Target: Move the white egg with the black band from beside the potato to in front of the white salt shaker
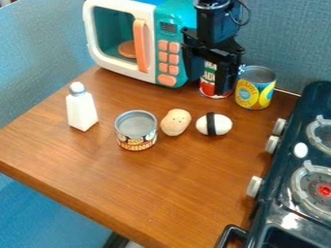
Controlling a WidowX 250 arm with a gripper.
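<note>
Black two-finger hand point(208, 86) stands apart over the desk point(155, 181); red, white and green metal can point(209, 90) shows between its fingers, contact cannot be determined; yellow-and-blue metal can point(255, 93) is just beside the hand; teal-and-white plastic toy microwave point(117, 67) stands on its other side.

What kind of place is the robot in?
It looks like a toy kitchen. There's a little microwave with an orange handle, a stove with burners and knobs, and a can on the wooden counter.
</note>
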